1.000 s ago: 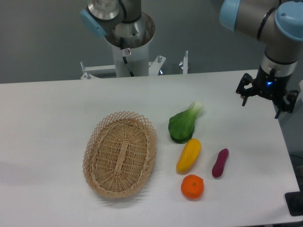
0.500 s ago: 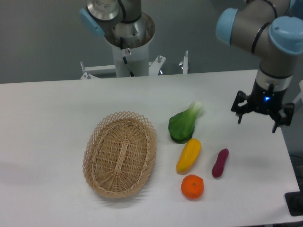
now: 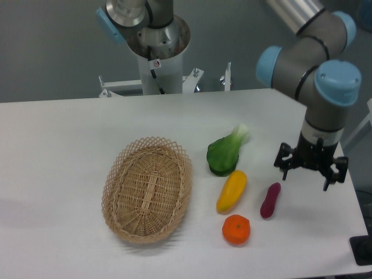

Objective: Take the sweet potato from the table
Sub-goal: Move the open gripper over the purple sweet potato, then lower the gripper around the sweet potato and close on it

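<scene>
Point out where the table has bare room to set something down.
The table is bare left of the wicker basket and along the far edge behind the bok choy. Crowded: yellow vegetable, orange, sweet potato and gripper cluster front right.

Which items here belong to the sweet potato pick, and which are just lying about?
Job: sweet potato, table, open gripper hovering to its upper right.
Lying about: wicker basket, yellow vegetable, orange fruit, green leafy vegetable.
</scene>
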